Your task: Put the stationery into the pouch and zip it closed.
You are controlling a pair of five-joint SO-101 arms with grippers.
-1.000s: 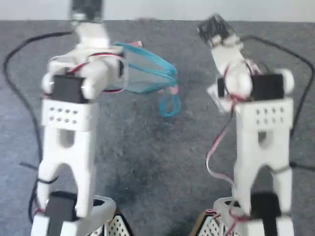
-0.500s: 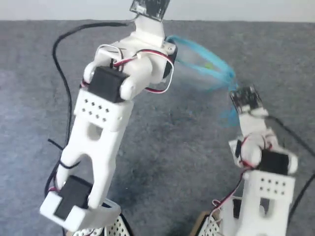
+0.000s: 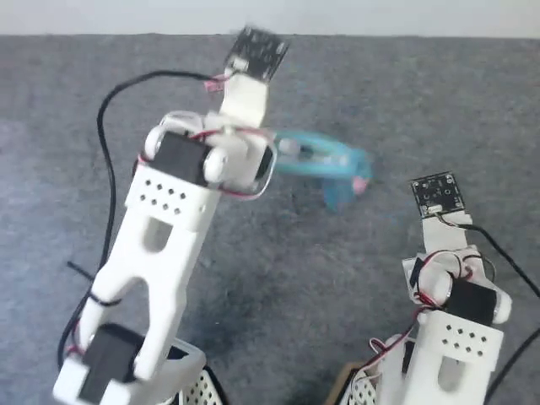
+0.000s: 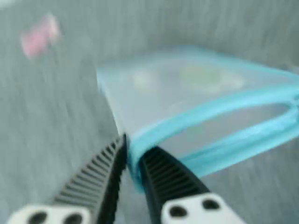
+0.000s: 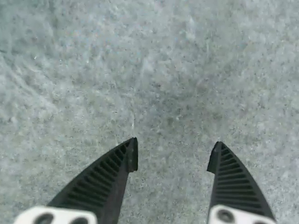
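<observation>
As left gripper (image 4: pixel 134 145) pinches its edge, pouch (image 4: pixel 187 93) juts ahead, right gripper (image 5: pixel 175 142) spread.

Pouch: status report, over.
Left pincer shut on pouch edge. Right pincer open over carpet, apart from pouch. Zip state unclear.

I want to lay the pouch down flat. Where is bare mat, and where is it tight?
Bare mat lies between the left arm and the right arm, nearer than the pouch, and under the open right end effector. The far right corner is bare too. Tight: around the left end effector, shut on the pouch, and its cable.
</observation>
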